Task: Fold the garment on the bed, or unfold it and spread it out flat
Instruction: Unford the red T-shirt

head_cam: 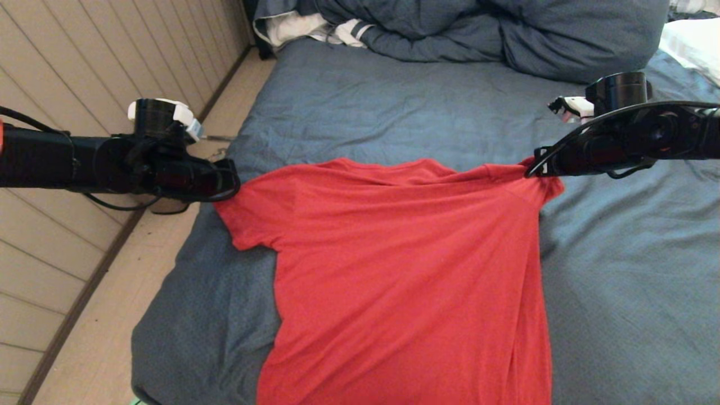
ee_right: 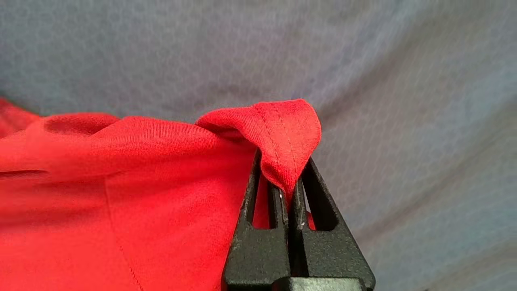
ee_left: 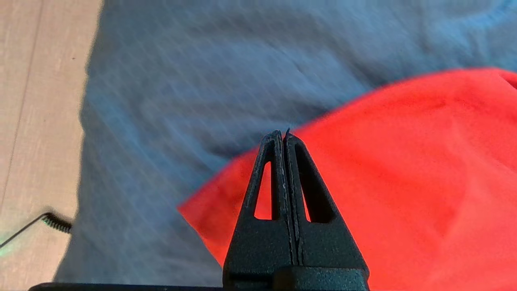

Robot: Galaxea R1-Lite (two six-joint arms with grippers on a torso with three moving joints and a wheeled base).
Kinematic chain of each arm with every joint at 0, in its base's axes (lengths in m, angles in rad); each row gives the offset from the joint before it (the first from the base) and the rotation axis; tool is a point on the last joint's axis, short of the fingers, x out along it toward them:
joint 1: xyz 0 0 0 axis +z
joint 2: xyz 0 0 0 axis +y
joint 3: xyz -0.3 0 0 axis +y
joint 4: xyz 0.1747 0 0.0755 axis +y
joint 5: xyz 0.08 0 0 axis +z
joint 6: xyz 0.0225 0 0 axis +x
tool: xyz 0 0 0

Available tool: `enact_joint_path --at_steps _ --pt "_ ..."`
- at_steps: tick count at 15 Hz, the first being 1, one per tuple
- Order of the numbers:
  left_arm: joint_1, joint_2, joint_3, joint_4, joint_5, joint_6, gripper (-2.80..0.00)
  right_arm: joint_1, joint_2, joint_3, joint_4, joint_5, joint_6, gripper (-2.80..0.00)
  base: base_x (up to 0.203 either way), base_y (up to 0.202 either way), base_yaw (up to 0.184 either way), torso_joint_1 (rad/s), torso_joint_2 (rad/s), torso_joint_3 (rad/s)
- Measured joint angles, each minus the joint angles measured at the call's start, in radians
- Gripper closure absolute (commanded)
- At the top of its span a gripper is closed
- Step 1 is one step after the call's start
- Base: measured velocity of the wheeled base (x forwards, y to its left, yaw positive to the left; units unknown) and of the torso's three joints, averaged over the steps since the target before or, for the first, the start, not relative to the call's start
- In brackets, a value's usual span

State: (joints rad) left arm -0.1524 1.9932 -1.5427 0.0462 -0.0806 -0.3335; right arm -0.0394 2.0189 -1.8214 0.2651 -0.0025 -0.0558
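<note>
The garment [head_cam: 405, 264], a red T-shirt with its plain side up, lies spread on the bed [head_cam: 394, 107], collar toward the far side and hem running off the near edge of view. My right gripper [head_cam: 534, 166] is shut on the hem of the shirt's right sleeve [ee_right: 288, 129] and holds it lifted and pulled outward. The pinched fabric folds over the fingertips [ee_right: 301, 194]. My left gripper [head_cam: 232, 181] hovers at the left sleeve [ee_left: 226, 202], shut with nothing between its fingers [ee_left: 282, 135].
A bunched dark-blue duvet [head_cam: 506, 28] and a white striped cloth [head_cam: 315, 28] lie along the bed's far end. A white pillow [head_cam: 694, 42] sits at the far right. Wooden floor [head_cam: 112, 315] and a panelled wall [head_cam: 67, 67] border the bed's left edge.
</note>
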Motion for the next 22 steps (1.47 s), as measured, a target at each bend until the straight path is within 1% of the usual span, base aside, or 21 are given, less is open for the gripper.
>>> enact_joint_path --at_steps 5,6,7,11,17,20,22 --pt "0.003 0.017 -0.010 -0.003 -0.001 0.000 0.00 0.001 0.026 -0.019 -0.005 -0.021 -0.012 0.00 0.000 0.000 0.000 0.000 0.00 0.000" --pt "0.005 0.019 -0.013 -0.003 0.000 0.000 0.00 0.002 0.030 -0.018 -0.006 -0.022 -0.014 -2.14 0.000 0.000 0.000 0.000 0.00 0.000" --pt "0.008 0.020 -0.018 -0.001 0.000 0.000 0.00 0.006 0.032 -0.011 -0.005 -0.024 -0.019 -2.80 0.000 0.000 0.000 0.000 0.00 0.000" --pt "0.010 0.021 -0.025 0.002 0.000 0.000 0.00 0.010 0.033 -0.002 -0.006 -0.025 -0.022 -2.80 0.000 0.000 0.000 0.000 0.00 0.000" --pt "0.012 -0.010 -0.045 0.031 -0.002 0.000 0.00 -0.001 -0.016 0.019 0.002 -0.018 -0.021 -2.80 0.000 0.000 0.000 0.000 0.00 0.000" --pt "0.015 -0.061 -0.083 0.096 -0.004 0.000 0.00 0.000 -0.074 0.028 0.014 -0.012 -0.018 -2.80 0.000 0.000 0.000 0.000 0.00 0.000" --pt "0.017 -0.081 -0.090 0.103 -0.004 0.000 0.00 0.000 -0.099 0.032 0.016 -0.010 -0.017 -2.80 0.000 0.000 0.000 0.000 0.00 0.000"
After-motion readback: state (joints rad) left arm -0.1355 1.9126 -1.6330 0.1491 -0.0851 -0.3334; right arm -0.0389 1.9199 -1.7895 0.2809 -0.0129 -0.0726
